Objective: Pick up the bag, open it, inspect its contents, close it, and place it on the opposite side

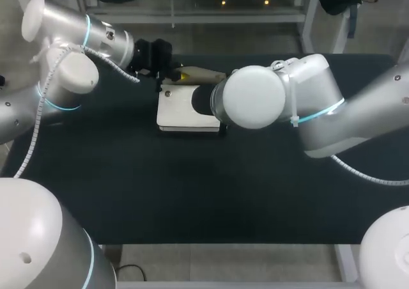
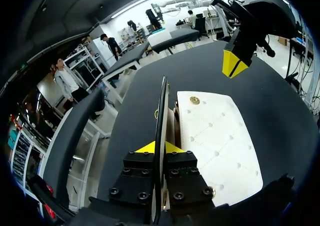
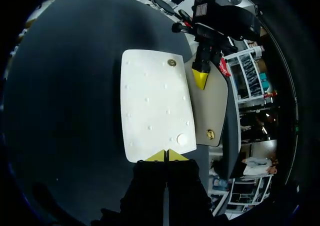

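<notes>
A white quilted bag lies flat on the black table, its beige-lined flap raised at the far side. My left gripper is shut on that flap, which runs edge-on between its fingers, beside the bag's body. In the right wrist view the bag lies ahead of my right gripper, whose yellow tips are shut together over the bag's near edge with nothing between them. The flap stands beside the body there, with the left gripper on it. In the head view my right arm hides its gripper.
Gold snap studs show on the bag body and on the flap's lining. Black table top spreads around the bag; its front edge is nearest the camera.
</notes>
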Controlling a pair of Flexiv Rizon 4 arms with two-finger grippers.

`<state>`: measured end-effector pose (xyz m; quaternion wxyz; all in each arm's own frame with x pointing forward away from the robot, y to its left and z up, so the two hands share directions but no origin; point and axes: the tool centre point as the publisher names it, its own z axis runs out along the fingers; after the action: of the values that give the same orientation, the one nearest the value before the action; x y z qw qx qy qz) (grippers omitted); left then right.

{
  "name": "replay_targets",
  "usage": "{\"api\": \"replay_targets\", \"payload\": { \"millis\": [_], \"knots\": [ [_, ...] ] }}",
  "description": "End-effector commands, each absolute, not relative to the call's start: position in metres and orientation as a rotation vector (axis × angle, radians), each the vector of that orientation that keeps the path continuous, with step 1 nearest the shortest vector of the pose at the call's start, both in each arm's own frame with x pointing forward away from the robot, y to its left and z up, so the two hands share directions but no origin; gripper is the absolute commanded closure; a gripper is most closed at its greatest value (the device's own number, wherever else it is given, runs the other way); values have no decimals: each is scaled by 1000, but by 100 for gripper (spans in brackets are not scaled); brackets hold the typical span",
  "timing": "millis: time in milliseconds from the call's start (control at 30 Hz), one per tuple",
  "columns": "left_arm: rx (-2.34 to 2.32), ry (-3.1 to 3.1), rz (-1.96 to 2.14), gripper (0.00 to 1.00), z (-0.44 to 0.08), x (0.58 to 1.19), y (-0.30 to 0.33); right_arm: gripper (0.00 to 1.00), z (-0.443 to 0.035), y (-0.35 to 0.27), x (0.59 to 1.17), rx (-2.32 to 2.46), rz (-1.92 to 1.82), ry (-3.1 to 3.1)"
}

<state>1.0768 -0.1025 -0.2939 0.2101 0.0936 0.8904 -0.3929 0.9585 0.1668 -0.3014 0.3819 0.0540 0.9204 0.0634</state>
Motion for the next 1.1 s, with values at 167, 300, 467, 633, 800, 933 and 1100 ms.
{"api": "replay_targets", "payload": {
  "millis": [167,300,467,633,800,933,1100],
  "knots": [
    [248,2394,-1041,100,-303,1088,-92,100,-317,182,939,121,130,2286],
    [280,2387,-1031,100,-306,1094,-91,100,-325,189,929,130,120,2255],
    [283,2411,-1021,100,-313,1096,-94,67,-333,197,920,122,139,2238],
    [297,2418,-1029,100,-317,1094,-93,55,-337,200,917,104,151,2226],
    [311,2434,-1039,100,-320,1091,-96,21,-347,199,920,106,144,2244],
    [317,2457,-1056,100,-322,1087,-96,28,-350,196,923,117,137,2243],
    [318,2477,-1051,100,-325,1084,-96,29,-353,193,930,120,140,2236]
  ]
}}
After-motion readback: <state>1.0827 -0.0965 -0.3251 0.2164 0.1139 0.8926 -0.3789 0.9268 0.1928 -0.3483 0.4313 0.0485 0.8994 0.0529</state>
